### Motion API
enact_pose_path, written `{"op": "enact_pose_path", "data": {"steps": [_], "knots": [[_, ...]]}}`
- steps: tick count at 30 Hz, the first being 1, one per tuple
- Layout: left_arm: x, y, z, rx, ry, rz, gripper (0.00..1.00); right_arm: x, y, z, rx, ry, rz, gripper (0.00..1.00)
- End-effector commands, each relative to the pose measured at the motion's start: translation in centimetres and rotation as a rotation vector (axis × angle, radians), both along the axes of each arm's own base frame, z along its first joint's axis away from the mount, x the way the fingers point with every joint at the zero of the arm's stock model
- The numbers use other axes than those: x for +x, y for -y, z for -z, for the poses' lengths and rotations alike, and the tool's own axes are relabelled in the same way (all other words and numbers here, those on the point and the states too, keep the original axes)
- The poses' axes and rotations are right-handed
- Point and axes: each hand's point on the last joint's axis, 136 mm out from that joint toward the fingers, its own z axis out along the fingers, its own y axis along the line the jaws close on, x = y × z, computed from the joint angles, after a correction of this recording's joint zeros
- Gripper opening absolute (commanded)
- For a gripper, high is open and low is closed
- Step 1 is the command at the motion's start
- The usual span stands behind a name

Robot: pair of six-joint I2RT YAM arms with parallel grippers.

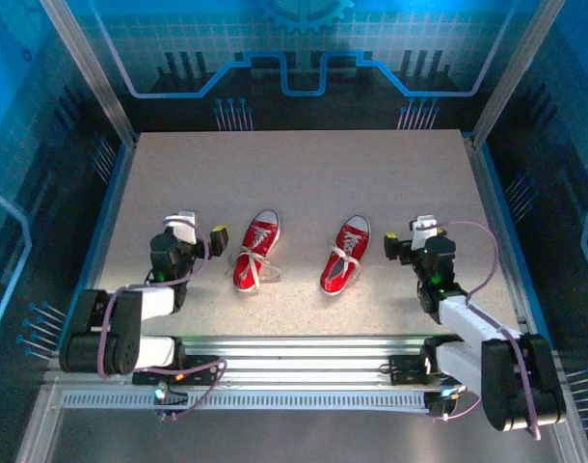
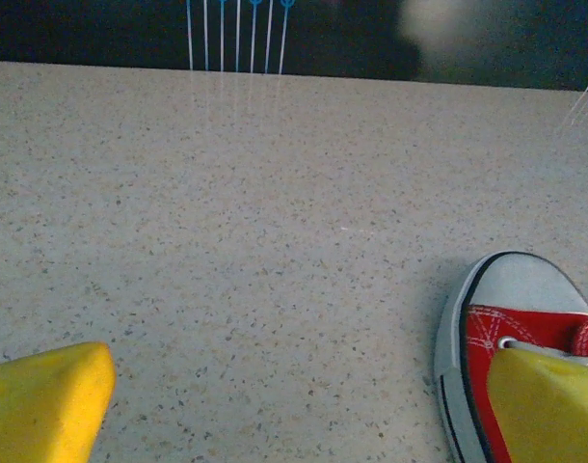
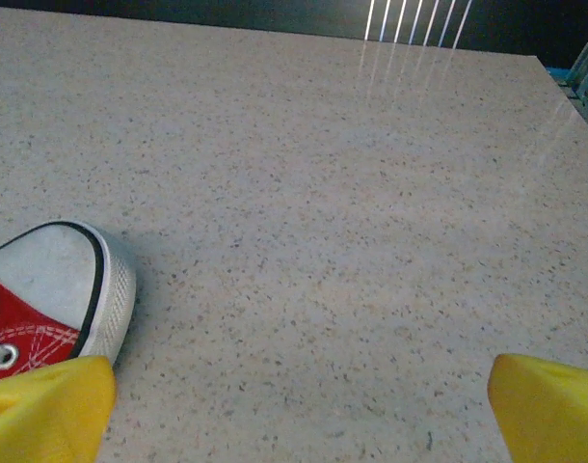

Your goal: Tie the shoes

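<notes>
Two red shoes with white toe caps lie side by side mid-table, toes pointing away from the arm bases: the left shoe (image 1: 255, 249) and the right shoe (image 1: 346, 254). White laces (image 1: 253, 267) spread loosely across the left shoe and onto the table beside it. My left gripper (image 1: 200, 230) stands open just left of the left shoe, whose toe cap (image 2: 514, 289) shows by the right yellow finger (image 2: 545, 405). My right gripper (image 1: 408, 231) stands open just right of the right shoe, its toe cap (image 3: 45, 275) above the left yellow finger (image 3: 43, 410). Between each pair of fingers is bare table.
The speckled beige table (image 1: 304, 174) stretches bare behind the shoes to a dark blue back wall (image 1: 304, 68). Metal frame posts stand at the table's sides, and a rail (image 1: 294, 371) with the arm bases runs along the near edge.
</notes>
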Motion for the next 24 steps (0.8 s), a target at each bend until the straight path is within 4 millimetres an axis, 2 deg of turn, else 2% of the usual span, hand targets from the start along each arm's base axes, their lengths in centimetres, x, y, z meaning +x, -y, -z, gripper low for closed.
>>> {"op": "enact_pose_path", "data": {"steps": [1,8,12,14,19,24], "knots": [[1.3,0.3,-1.3,0.020,0.092,0.017,0.99,1.2,-0.1,-2.1,-0.005,0.111,-0.022,1.00],[2.2,0.1,0.0,0.024,0.075,0.008,1.00,2.5,-0.1,-2.3,-0.013,0.145,-0.027,1.00],[4.2,0.0,0.8,0.017,-0.038,0.009,0.99,3.0,-0.5,-2.4,-0.008,0.157,-0.057,1.00],[4.5,-1.3,1.0,0.011,-0.048,-0.072,0.99,3.6,-0.2,-2.5,0.000,0.170,-0.047,1.00],[4.4,-1.3,1.0,0.015,-0.051,-0.075,1.00,4.8,0.1,-1.7,0.067,0.109,-0.064,1.00],[4.4,-1.1,1.0,0.017,-0.051,-0.062,0.99,5.1,-0.7,-0.1,0.087,0.191,-0.111,1.00]]}}
